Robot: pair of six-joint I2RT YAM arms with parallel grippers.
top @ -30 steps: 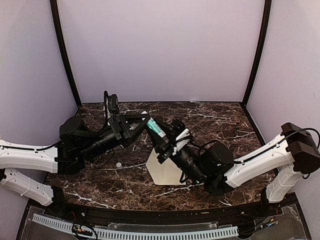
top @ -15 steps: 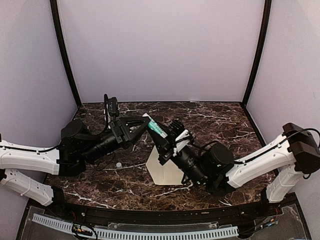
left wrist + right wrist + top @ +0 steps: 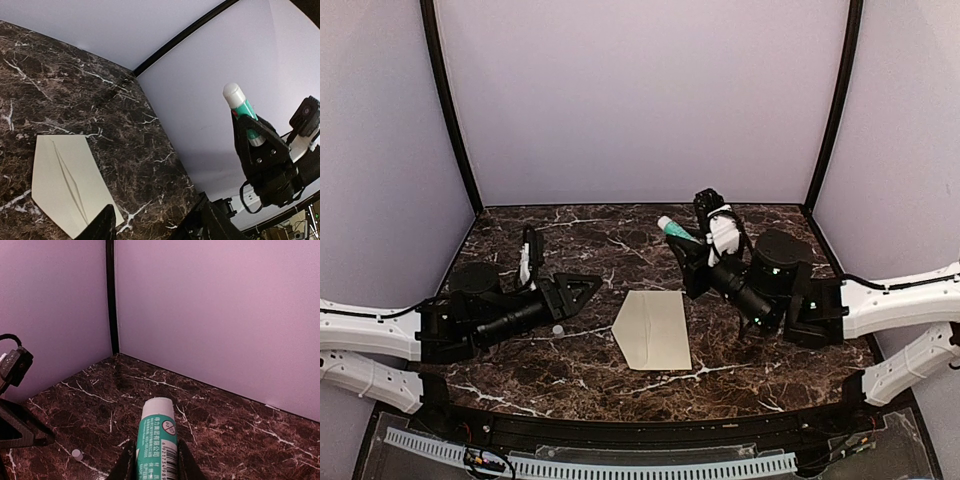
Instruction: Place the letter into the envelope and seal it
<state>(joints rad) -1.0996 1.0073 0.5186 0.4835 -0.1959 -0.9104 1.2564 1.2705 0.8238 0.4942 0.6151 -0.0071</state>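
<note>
The plain pale-cream paper envelope (image 3: 652, 328) is lying flat midway across the dark marble counter (image 3: 580, 225) with no letter showing, presumably inside, so sealing is likely remaining: the right tool (image 3: 688, 240) is clamping a green-and-white glue stick (image 3: 675, 228) aloft, and the left tool (image 3: 575, 290) is gaping empty at left.

Left end effector (image 3: 584, 292) spread, right (image 3: 690, 240) clamped

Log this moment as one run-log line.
envelope flat on table, clear of both grippers | right gripper shut on glue stick, above table | left gripper open, empty, left of envelope | small white cap on table
</note>
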